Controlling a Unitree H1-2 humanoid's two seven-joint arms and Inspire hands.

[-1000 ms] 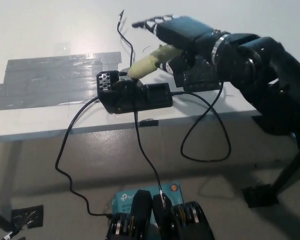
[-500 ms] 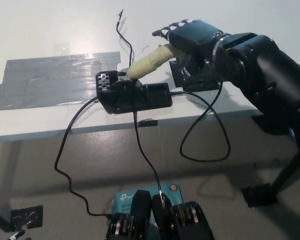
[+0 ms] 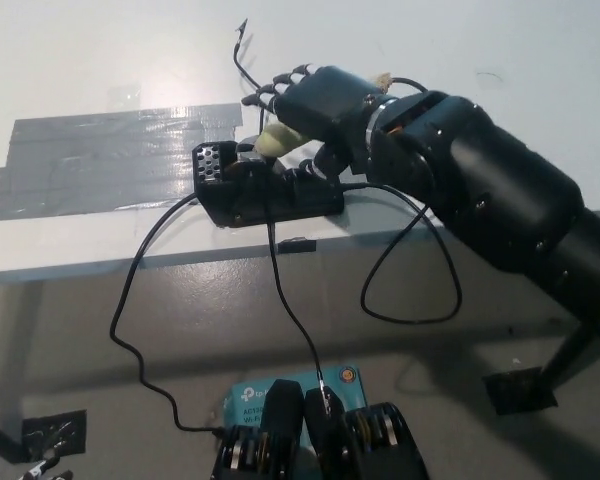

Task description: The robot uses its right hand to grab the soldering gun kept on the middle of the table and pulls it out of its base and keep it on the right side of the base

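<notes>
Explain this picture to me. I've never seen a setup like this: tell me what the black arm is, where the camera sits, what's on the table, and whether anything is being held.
The camera sits on a humanoid robot's head, looking steeply down. The black arm from the right ends in the right robot hand, its fingers spread over the pale handle of a soldering gun. It is not gripping the handle yet. The gun sits in its black base near the front edge of a white table. Grey tape is stuck to the table left of the base. Black cables hang from the base toward the floor. The left robot hand just shows at the bottom left edge of the view.
</notes>
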